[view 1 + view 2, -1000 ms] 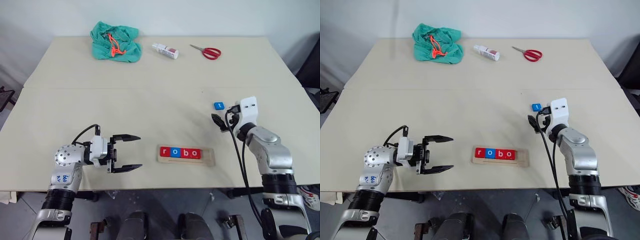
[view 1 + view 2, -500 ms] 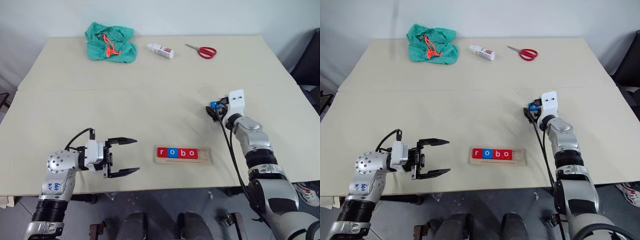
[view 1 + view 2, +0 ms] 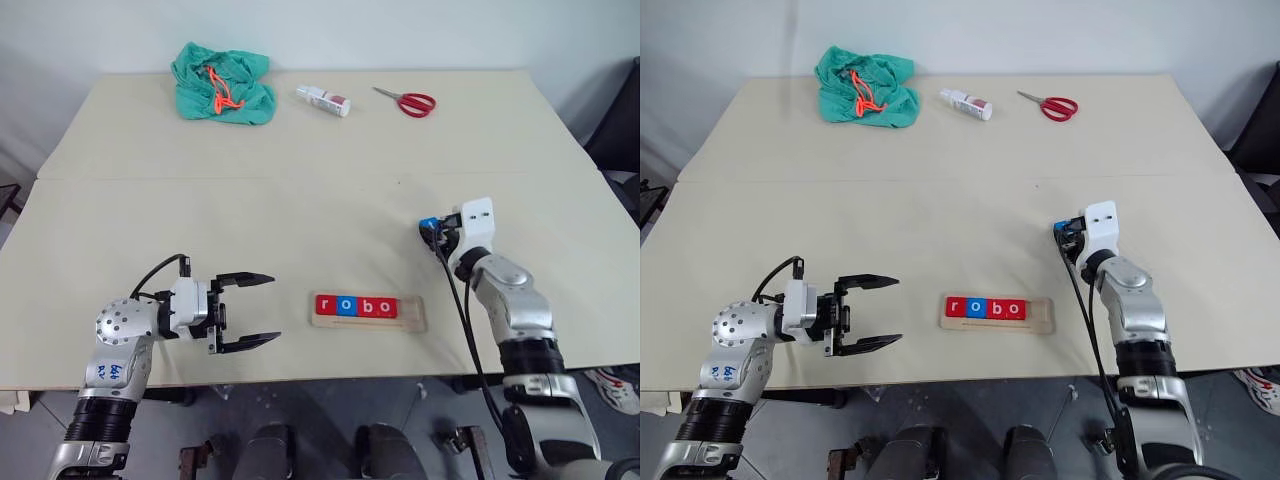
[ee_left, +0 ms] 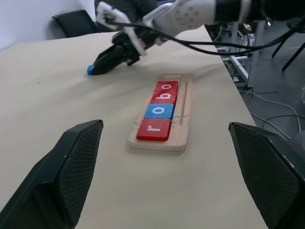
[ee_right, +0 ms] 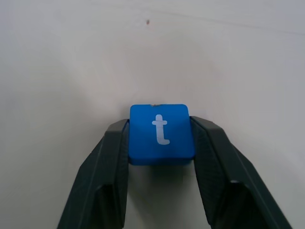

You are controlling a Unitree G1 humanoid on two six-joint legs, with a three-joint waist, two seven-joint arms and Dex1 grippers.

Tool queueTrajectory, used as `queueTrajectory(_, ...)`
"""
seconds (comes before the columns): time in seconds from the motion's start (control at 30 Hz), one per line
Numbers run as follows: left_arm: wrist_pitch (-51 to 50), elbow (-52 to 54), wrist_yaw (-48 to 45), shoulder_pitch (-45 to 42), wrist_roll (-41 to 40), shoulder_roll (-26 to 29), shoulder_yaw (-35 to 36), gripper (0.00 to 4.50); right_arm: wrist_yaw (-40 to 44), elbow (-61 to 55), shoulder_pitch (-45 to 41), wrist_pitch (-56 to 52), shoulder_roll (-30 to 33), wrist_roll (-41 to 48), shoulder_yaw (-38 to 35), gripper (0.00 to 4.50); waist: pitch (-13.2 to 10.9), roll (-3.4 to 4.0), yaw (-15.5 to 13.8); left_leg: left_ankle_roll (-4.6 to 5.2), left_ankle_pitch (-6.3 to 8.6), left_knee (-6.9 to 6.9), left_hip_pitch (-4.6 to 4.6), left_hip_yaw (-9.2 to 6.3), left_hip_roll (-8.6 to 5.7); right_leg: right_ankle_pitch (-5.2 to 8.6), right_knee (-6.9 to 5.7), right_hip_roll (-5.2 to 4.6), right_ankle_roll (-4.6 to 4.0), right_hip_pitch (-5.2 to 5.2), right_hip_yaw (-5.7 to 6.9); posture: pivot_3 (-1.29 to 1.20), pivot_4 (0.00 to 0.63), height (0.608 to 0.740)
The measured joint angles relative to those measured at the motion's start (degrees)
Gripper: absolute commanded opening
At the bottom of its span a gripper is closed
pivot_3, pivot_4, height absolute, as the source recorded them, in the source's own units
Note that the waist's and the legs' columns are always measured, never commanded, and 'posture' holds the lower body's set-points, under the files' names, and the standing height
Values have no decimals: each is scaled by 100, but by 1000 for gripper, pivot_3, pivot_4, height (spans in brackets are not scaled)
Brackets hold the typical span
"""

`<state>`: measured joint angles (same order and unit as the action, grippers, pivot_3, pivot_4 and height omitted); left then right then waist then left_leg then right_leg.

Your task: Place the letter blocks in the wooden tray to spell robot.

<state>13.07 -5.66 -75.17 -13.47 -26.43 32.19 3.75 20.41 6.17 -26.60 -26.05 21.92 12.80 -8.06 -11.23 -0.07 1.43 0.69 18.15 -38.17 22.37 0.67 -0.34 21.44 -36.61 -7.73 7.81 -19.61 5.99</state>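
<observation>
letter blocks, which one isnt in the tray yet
The blue t block, pinched between the right gripper fingers out on the table; the r, o, b, o blocks already sit in the wooden tray.

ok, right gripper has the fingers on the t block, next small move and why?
Probably lift the t block clear of the table and carry it toward the wooden tray. The right gripper has its fingers against both sides of the block, and the tray already reads r, o, b, o with one free slot at its right end.
</observation>
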Motion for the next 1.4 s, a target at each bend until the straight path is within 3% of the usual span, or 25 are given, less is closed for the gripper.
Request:
queueTrajectory(0.2,158,-450,-331,-181,-33,-5,-21,4500,-551,-3117,1636,-1775,-49,562,-460,1465,0,0,-78,0,0,3,-1,-1,-1,0,4,1,0,2,-2,0,150,740)
queueTrajectory(0.37,341,-838,-571,-392,-39,-35,-14,4500,-1055,-4554,2312,-2853,-343,893,-687,1465,0,0,-135,-5,-3,-4,-5,11,-1,0,10,3,0,5,-10,0,150,740)
queueTrajectory(0.53,442,-1116,-695,-568,-38,-70,-1,4500,-1349,-5146,2941,-3318,-614,997,-816,1465,1,-1,-153,-4,-3,-1,-5,3,-5,0,7,3,0,5,-10,0,150,740)
queueTrajectory(0.77,486,-1132,-735,-670,-34,-176,-6,4500,-1509,-5147,3147,-3410,-737,990,-881,1465,1,-1,-130,-5,-3,3,-9,8,-1,0,5,6,0,3,-11,0,150,740)
queueTrajectory(1.03,485,-1130,-700,-669,-32,-176,-5,4500,-1320,-5147,3166,-3404,-681,1152,-937,4229,1,-1,-135,-4,-3,0,-9,9,-4,0,7,3,0,6,-13,0,150,740)
queueTrajectory(1.23,485,-1130,-684,-669,-30,-178,-5,4500,-259,-5045,3218,-3282,405,1585,-1139,4229,1,-1,-138,-4,-3,-1,-9,9,-4,0,10,4,0,10,-12,0,150,740)
queueTrajectory(1.4,485,-1132,-678,-687,-24,-197,-6,4500,1273,-4375,3282,-2504,1661,1755,-1157,4229,1,-2,-149,-3,-3,-3,-10,11,-3,0,16,4,0,16,-9,0,150,740)
